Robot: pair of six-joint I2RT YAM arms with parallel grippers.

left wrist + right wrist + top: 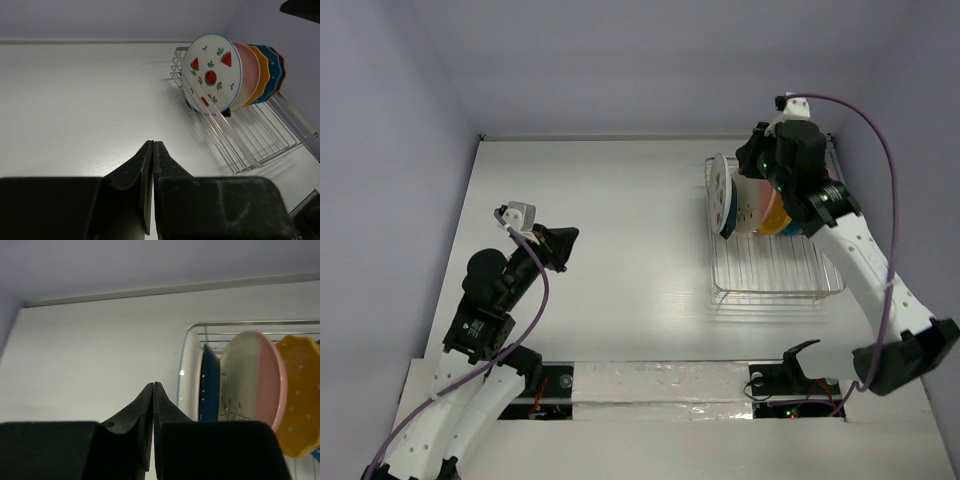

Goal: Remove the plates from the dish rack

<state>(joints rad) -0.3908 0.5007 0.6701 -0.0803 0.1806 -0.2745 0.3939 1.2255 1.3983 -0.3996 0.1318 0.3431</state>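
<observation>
The dish rack (775, 268) is a silver wire basket at the right of the table. Several plates stand on edge in its far half. The white plate with red fruit marks (212, 72) is outermost on the left. Behind it come a navy plate (210, 385), a cream-and-pink plate (250, 375), a yellow dotted plate (300, 395) and a teal plate (273, 70). My right gripper (750, 160) hovers over the top of the plates, shut and holding nothing (153, 385). My left gripper (568, 242) hangs over the left middle of the table, far from the rack, shut and holding nothing (152, 143).
The white table (620, 200) is walled in by lilac panels at the back and sides. The near half of the rack (250, 137) holds bare wires only. The arm bases and cables sit along the near edge (670, 385).
</observation>
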